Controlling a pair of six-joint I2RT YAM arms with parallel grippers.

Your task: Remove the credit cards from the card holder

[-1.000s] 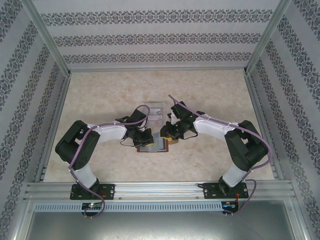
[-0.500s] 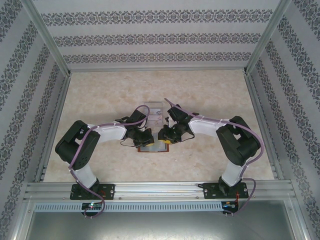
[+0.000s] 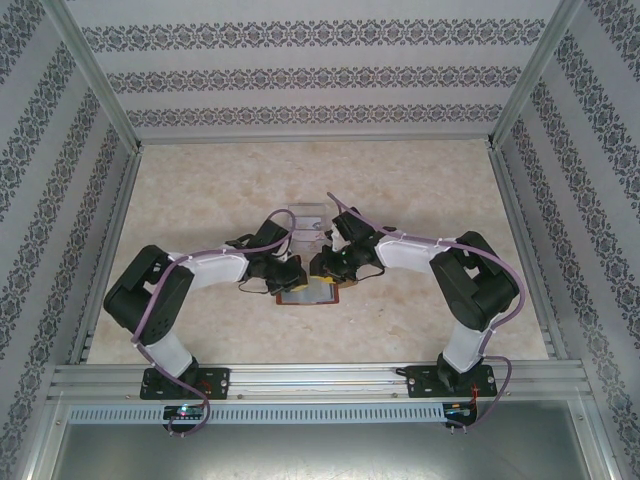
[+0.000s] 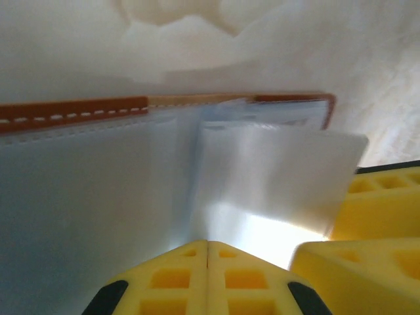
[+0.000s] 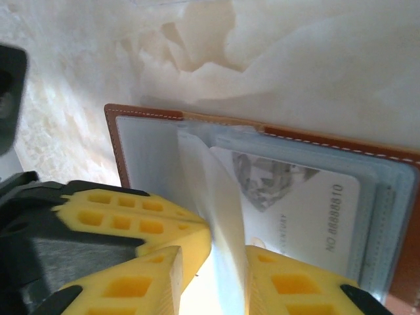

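- We find the table (image 3: 200, 190) to be a pale marbled surface, with every item near its middle.
- The left arm (image 3: 165, 295) and the right arm (image 3: 470, 285) both reach inward and meet over the card holder (image 3: 308, 294).
- A clear tray (image 3: 306, 221) lies just beyond the card holder, on its far side.
- The card holder lies open and flat on the table. It has a brown stitched edge around grey-blue inner pockets.
- The left gripper (image 4: 207, 248) has its yellow fingers pressed together along a seam, with nothing seen between them. It sits low over the holder's pale inner face, and we cannot tell whether it touches.
- The right gripper (image 5: 226, 249) is part open around a clear plastic sleeve, with one finger on each side.
- The clear sleeve rises edge-up from near the holder's fold.
- A printed card (image 5: 295, 197) lies tucked in a pocket beside it, showing a grey emblem and a number.
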